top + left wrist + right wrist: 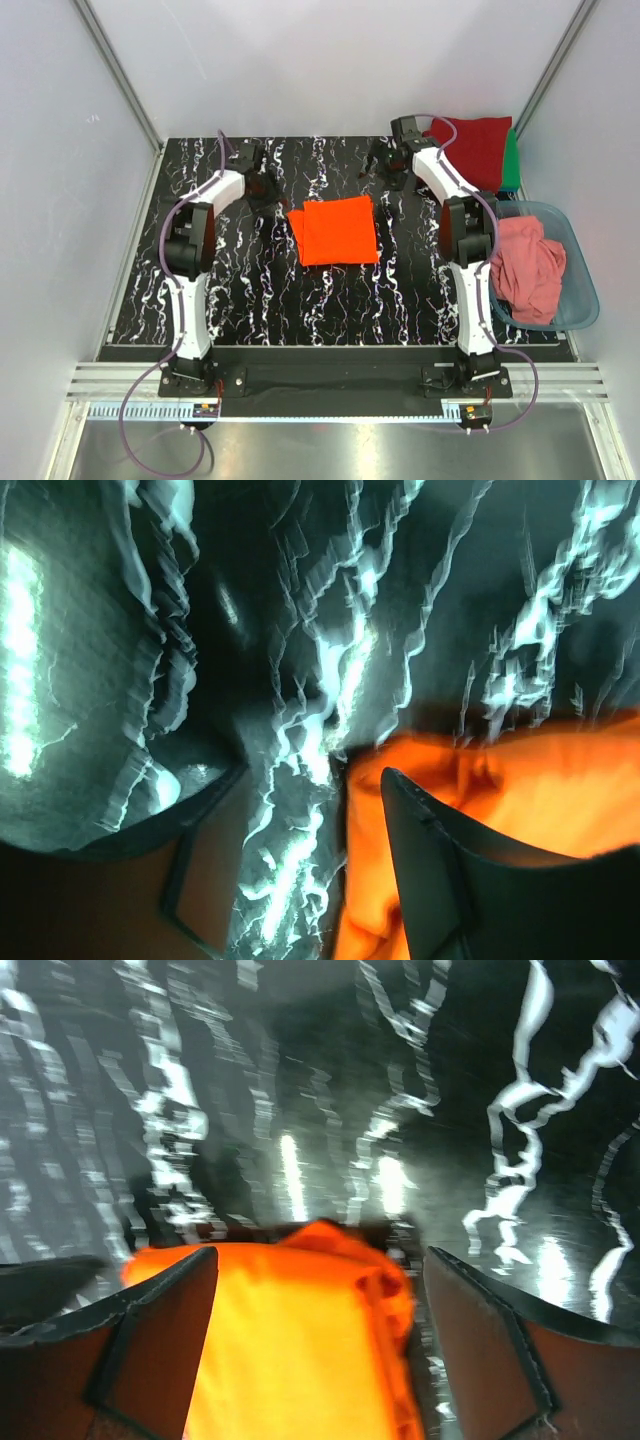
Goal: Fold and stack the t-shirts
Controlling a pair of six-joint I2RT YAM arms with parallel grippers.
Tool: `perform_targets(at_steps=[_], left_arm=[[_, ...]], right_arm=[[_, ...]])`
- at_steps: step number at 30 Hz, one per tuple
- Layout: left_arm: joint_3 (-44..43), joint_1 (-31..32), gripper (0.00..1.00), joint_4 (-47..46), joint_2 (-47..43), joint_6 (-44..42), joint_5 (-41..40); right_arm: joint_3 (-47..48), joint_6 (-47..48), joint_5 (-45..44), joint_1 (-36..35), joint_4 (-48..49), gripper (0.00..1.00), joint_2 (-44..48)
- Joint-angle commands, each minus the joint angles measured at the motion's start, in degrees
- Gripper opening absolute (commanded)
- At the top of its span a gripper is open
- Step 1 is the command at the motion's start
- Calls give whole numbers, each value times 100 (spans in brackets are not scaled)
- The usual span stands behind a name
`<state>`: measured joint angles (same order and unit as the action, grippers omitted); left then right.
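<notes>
Black marbled table (250, 300) carries a folded orange t-shirt (333, 230) at centre. Left arm (195, 240) and right arm (465, 225) reach to its far corners. Right gripper (320, 1260) gapes wide, empty; left gripper (315, 775) stands partly apart, empty, beside the cloth.

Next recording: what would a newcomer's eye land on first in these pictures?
The bright orange shirt, folded into a square at the middle of the black marbled table, stands out first. Next comes the crumpled pink shirt in the blue tub at the right edge, then the dark red shirt folded at the far right corner.
</notes>
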<state>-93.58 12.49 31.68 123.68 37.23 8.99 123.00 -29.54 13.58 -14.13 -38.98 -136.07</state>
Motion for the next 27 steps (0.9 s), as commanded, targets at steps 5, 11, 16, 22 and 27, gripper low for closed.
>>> perform_targets(at_steps=[5, 11, 16, 22, 27], left_arm=[[1136, 69, 59, -653, -948, 38, -600], [2027, 209, 58, -1849, -1469, 30, -117], [2177, 517, 58, -2254, -1469, 73, -73], [2221, 772, 56, -2456, -1583, 91, -222], [2283, 772, 61, -2641, -1531, 30, -118]], right_arm=[[-1898, 273, -233, 42, 1005, 92, 1257], [-3227, 133, 135, 42, 1911, 92, 2005], [-3537, 45, 408, 59, 2299, 91, 1910], [-3397, -26, 742, 191, 2342, 89, 1690], [-3186, -25, 944, 244, 2299, 89, 1418]])
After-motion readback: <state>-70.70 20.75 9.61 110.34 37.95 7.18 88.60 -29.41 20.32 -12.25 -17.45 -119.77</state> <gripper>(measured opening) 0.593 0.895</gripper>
